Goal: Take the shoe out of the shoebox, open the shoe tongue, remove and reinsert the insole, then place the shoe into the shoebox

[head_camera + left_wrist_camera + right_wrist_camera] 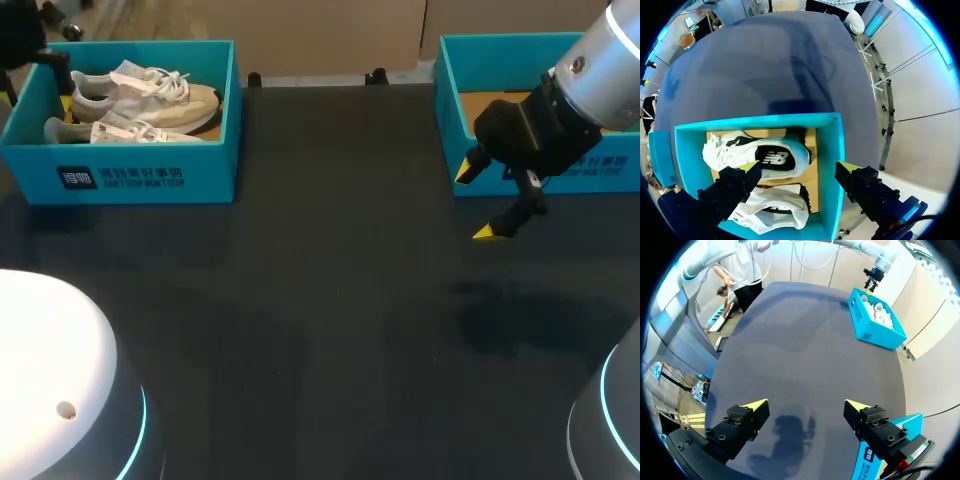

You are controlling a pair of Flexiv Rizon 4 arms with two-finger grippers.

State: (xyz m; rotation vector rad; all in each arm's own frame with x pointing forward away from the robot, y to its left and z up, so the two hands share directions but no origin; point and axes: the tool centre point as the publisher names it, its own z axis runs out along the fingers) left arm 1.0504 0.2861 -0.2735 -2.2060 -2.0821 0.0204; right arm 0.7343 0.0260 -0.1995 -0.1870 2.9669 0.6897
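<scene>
Shoes (760, 160), two of them, lie side by side in the left shoebox (120, 175), one of two teal boxes. The left gripper (797, 169) hangs above them pointing down, fingers spread wide. The right gripper (476, 202), likewise spread and holding nothing, hovers over the table (300, 320) beside the right shoebox (447, 70).

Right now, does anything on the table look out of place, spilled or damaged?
Nothing stands out. The two white-and-beige sneakers sit upright inside the left teal cardboard shoebox, and the right teal box shows only its brown floor.
</scene>
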